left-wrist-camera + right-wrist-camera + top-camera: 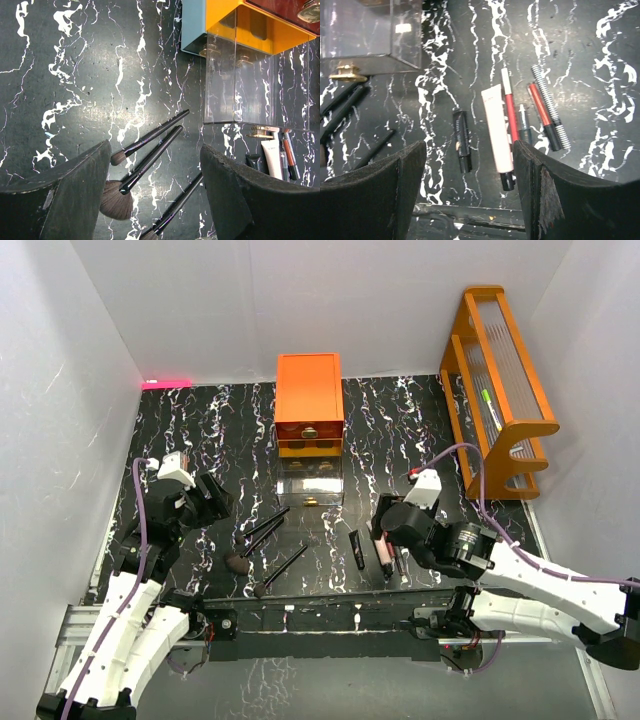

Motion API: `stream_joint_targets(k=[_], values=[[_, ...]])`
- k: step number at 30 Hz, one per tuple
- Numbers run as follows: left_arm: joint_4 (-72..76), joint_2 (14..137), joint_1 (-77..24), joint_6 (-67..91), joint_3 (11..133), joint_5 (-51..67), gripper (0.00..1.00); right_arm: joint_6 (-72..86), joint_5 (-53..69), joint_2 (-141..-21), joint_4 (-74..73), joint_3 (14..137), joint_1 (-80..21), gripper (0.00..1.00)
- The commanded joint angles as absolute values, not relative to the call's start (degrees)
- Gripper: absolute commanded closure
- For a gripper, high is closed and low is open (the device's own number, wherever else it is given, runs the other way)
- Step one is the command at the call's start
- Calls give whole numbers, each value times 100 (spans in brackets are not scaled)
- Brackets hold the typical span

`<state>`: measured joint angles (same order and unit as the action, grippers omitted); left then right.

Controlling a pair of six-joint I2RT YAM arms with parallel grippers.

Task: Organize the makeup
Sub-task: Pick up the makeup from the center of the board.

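Three long black brushes with brown heads (262, 545) lie fanned on the black marble table, left of centre. My left gripper (215, 498) hangs open above and left of them; in its wrist view the brushes (150, 160) lie below its open jaws (155, 147), nothing held. A dark tube (461, 140), a pink tube (497, 127), a red pencil (510, 107), a red-and-black stick (542, 115) and a striped stick (550, 107) lie side by side at the table's near edge. My right gripper (469, 145) hovers open over them (385, 530), empty.
The orange drawer chest (309, 405) stands at the back centre, its clear drawer (310, 480) pulled out toward the brushes, gold knob (345, 75) facing front. An orange wooden rack (500, 380) stands at the back right. White walls close in both sides.
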<state>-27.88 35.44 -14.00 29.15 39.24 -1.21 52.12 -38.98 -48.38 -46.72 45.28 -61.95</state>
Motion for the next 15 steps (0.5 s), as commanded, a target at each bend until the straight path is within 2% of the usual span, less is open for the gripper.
stream_joint_targets(k=[1,8,9,13,15], values=[[-2769,3567,-1386,2881,3907,-97,30,4708,-3540,-4934,-4892,5053,-5525,27],[-2773,3568,-1385,2891,3897,-126,30,3031,-1369,-5754,-4247,5192,-3249,29],[-2777,3568,-1384,2892,3900,-136,30,2922,-1014,-5818,-4193,5174,-3082,31],[-2772,3566,-1389,2892,3894,-149,30,2734,-80,-5893,-3880,4894,-2911,51],[-2764,3568,-1387,2895,3895,-143,30,2705,253,-5857,-3806,4740,-2942,54]])
